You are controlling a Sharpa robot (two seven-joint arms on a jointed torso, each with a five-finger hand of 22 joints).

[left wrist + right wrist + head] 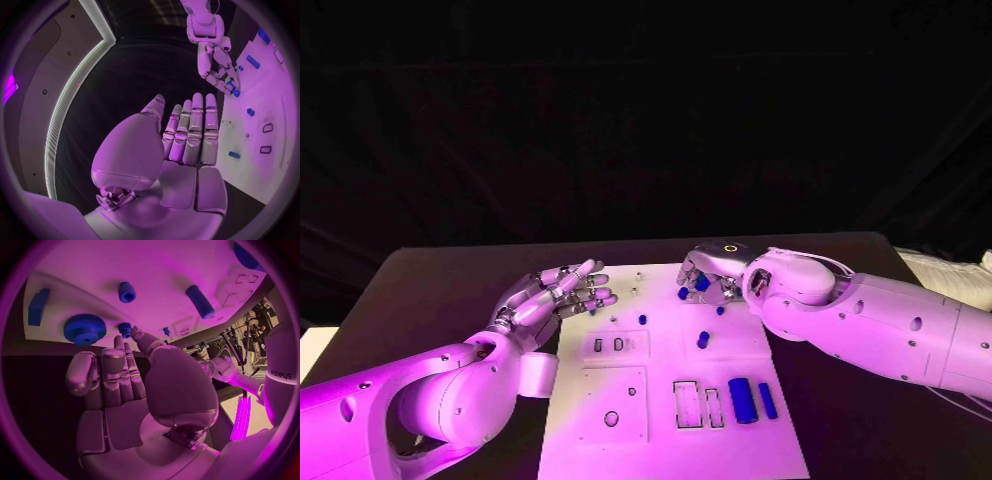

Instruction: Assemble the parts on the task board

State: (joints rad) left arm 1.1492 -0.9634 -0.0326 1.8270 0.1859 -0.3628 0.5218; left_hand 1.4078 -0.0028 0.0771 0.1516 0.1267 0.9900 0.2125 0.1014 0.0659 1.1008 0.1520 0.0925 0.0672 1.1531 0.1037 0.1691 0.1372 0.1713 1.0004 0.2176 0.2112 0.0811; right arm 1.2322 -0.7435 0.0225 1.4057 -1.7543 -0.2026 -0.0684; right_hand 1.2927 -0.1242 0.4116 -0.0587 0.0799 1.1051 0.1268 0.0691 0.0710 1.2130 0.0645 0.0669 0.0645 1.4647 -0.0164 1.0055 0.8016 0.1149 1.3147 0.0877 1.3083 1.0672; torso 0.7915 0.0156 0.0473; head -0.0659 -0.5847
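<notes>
Where parts lie, open hands.

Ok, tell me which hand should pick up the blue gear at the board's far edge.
Right. The right hand hangs open just above the gear, while the left hand sits open off the task board.

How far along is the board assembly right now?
Early, by the look of it. Nothing clearly looks seated: two blue cylinders lie loose on the task board beside empty slots, and a gear and small pegs lie near the right hand. That hand hovers over the far parts, holding nothing clearly. The left hand is open beside the board.
</notes>
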